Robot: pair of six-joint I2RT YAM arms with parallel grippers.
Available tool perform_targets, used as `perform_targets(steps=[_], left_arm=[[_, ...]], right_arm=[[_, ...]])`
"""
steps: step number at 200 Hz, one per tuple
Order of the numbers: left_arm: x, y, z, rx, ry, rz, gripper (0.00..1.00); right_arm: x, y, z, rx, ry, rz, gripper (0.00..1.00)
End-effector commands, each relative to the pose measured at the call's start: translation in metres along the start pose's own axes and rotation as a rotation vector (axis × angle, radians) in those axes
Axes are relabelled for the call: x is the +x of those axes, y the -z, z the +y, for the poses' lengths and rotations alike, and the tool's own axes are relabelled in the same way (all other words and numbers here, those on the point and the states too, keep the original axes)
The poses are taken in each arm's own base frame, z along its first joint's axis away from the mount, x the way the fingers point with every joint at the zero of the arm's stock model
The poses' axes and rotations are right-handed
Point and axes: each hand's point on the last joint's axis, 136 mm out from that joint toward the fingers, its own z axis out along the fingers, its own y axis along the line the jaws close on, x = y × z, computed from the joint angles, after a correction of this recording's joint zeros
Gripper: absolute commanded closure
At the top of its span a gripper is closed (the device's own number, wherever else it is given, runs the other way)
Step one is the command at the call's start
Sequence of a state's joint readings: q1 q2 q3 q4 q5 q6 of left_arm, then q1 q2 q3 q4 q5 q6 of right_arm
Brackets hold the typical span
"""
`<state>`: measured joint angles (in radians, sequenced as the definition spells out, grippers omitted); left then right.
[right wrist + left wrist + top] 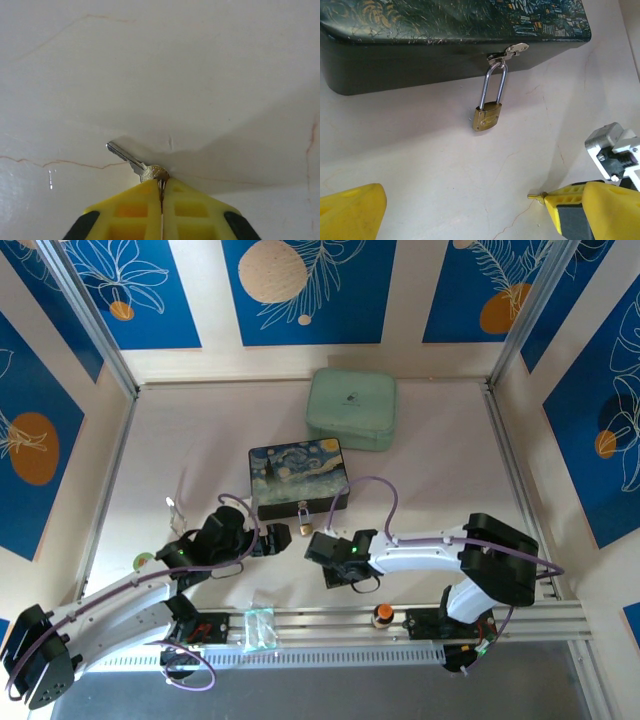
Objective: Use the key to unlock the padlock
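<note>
Top view: painted box (297, 475) sits mid-tabletop (440, 470), with the padlock (302, 528) hanging off its front edge, facing the arms. Left gripper (272, 540) is just left of the lock and right gripper (313, 543) just right of it, only the right one low. Key is too small to pick out here. Green case (351, 408) is behind the box, nearly touching it.

Left wrist: the silver shackle (493, 85) is closed thru the hasp (512, 49), brass body at its lower end by the tabletop. Left gripper's jaws are wide apart w/ nothing between them. At lower right a small metal tip pokes from a yellow finger. Prob. the key, can't be sure.

Right wrist: right gripper is pressed together on the head of the key (127, 159). The blade sticks out fwd-left, low over the tabletop. Touching or just clear, can't tell.

Judgement: pickup looks made, but the hold is at the very fingertips, so the key could pivot. Lift slow. Best to have the left gripper pinch the brass body and steady it, bottom end toward the blade. Line up the blade before pushing, no forcing.
</note>
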<state>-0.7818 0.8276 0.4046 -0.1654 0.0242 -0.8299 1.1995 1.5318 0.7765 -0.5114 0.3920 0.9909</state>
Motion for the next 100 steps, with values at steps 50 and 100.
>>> perform_targets(steps=[50,100], left_arm=[[0.002,-0.011,-0.012,0.074,0.001,0.002,0.0],[0.003,-0.017,-0.063,0.258,-0.118,-0.05,0.05]], right_arm=[[-0.002,-0.008,0.007,-0.167,0.017,0.0,1.0],[-0.03,0.03,0.027,-0.415,-0.058,-0.092,1.0]])
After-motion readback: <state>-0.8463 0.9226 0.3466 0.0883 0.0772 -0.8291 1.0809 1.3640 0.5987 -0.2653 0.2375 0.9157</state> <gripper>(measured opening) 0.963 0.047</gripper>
